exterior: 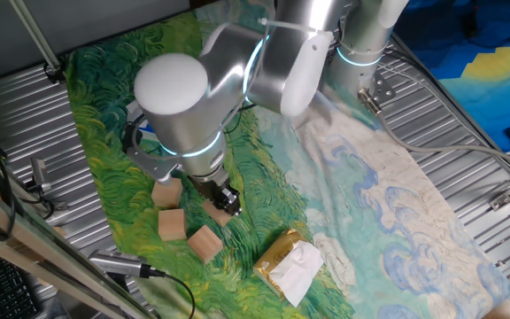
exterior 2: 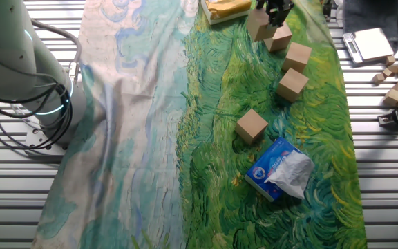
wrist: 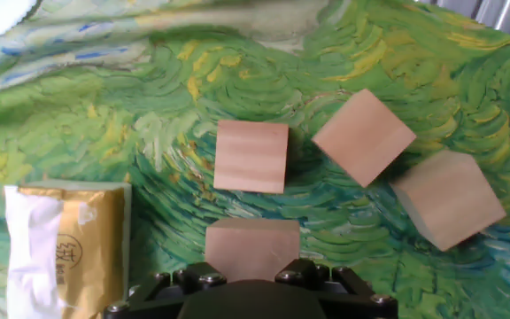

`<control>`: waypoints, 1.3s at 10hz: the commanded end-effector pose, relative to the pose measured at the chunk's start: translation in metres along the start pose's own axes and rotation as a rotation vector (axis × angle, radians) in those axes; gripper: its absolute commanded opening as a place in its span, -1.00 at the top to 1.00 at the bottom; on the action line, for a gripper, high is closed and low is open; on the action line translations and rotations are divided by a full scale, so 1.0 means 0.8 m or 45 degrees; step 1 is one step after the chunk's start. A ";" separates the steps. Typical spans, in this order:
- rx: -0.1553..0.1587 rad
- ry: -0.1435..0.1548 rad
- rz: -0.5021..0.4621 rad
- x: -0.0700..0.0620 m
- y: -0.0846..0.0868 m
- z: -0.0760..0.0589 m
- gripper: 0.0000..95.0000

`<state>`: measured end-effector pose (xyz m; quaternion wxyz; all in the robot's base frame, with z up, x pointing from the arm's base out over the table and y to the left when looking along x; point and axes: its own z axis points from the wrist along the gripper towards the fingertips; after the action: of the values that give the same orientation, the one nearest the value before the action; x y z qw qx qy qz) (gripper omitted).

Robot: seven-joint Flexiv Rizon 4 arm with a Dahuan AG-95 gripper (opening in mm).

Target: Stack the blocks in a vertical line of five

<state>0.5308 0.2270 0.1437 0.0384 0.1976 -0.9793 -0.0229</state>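
While I watch through the hand view, the gripper [wrist: 252, 282] hovers above one block [wrist: 251, 243] at the bottom edge, its jaws open and holding nothing. That block sits square to the camera, edges running straight across and up. Just ahead of it, apart by a strip of cloth [wrist: 193, 115], lies a second block [wrist: 251, 156], also square to the view. To its right a third block [wrist: 364, 136] is turned on a corner, diamond-like, and a fourth [wrist: 447, 198] beside it is skewed the same way; those two nearly touch. Being cubes, none has a long axis I can name.

From the other fixed view I see a fifth block [exterior 2: 251, 126] well apart from the group, near a blue-and-white packet [exterior 2: 280, 168]. A gold tissue packet [wrist: 65, 248] lies left of the gripper. All the loose blocks rest on the painted cloth covering the table [exterior: 467, 124]; none is stacked.
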 end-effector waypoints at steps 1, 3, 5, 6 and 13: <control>0.025 -0.023 0.056 0.001 -0.001 0.000 1.00; 0.052 -0.016 0.129 0.001 -0.001 0.000 1.00; 0.045 -0.020 0.174 0.001 -0.001 0.000 1.00; 0.048 -0.015 0.194 0.001 -0.001 0.000 1.00; -0.007 -0.057 0.246 0.001 -0.001 0.000 1.00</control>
<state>0.5308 0.2254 0.1435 0.0192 0.0973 -0.9947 -0.0271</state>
